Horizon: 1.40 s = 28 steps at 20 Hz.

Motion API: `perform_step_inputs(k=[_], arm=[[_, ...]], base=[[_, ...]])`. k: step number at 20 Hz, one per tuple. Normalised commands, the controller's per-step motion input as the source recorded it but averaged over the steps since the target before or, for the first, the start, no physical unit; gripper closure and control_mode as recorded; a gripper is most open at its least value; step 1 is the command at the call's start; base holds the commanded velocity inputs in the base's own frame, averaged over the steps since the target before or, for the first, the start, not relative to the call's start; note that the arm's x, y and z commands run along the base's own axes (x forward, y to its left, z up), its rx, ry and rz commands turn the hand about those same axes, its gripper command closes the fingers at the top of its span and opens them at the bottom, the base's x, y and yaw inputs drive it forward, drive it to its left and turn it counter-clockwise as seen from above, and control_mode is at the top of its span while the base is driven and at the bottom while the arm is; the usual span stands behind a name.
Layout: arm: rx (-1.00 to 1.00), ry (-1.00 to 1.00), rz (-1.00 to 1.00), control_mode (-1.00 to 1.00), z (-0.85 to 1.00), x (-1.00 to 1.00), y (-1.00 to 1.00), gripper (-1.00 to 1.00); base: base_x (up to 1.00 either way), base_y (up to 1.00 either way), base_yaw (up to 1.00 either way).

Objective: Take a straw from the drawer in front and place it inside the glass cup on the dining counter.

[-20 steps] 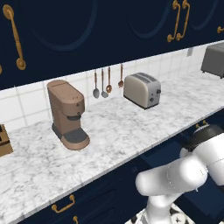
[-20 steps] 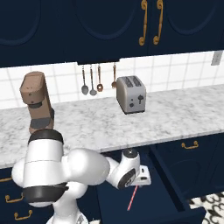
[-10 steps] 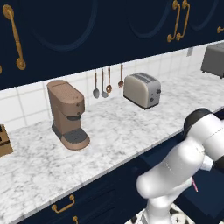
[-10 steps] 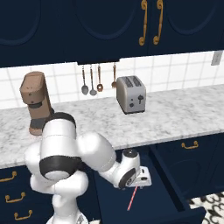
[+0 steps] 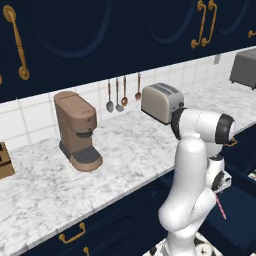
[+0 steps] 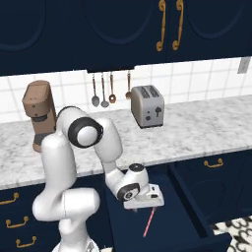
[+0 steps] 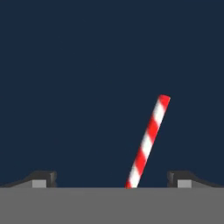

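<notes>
**Straw in the open drawer under the empty end effector**

Okay, I've got the end effector (image 6: 147,204) low in front of the navy cabinets, pointing down over the open drawer (image 6: 189,206). The straw (image 6: 148,222) lies below it, tilted, red and white stripes, on the dark drawer bottom. In the left base view I see the straw (image 5: 220,208) sticking out under the wrist at a slant, just beside the white arm. The hand view has the straw (image 7: 148,142) showing between the two finger tips (image 7: 43,177), leaning to the right, against plain navy behind it. The tips look set apart from the straw in that view, so I read the end effector as not gripping the straw.

The drawer is pulled out toward the base, its inside dark navy. A second drawer front with a small brass handle (image 6: 214,163) sits to the right, closed.

On the marbled counter (image 6: 197,133) above: a brown coffee machine (image 5: 76,131) at the left, a silver toaster (image 5: 161,102) further right, well apart. Four utensils (image 5: 117,95) hang on the white tile wall between them. Upper navy doors carry long brass handles (image 6: 168,24).
</notes>
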Motion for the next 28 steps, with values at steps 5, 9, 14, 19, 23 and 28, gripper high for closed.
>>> perform_step_inputs(k=[5,9,14,19,23,28], arm=[[0.14,0.00,0.00,-1.00,-0.03,0.07,-0.74,-1.00],[0.07,0.00,-0.03,-1.00,-0.16,0.00,-0.41,-1.00],[0.00,-0.02,-0.06,-1.00,-0.11,0.00,0.11,-1.00],[0.00,-0.02,-0.03,-1.00,-0.01,0.03,0.35,-1.00],[0.00,0.00,-0.01,-1.00,-0.12,0.06,0.09,-1.00],[0.01,0.00,0.00,-1.00,-0.27,0.12,-0.08,-1.00]], base=[[0.00,0.00,0.00],[0.00,0.00,0.00],[0.00,0.00,0.00],[0.00,0.00,0.00],[0.00,0.00,0.00],[0.00,0.00,0.00]])
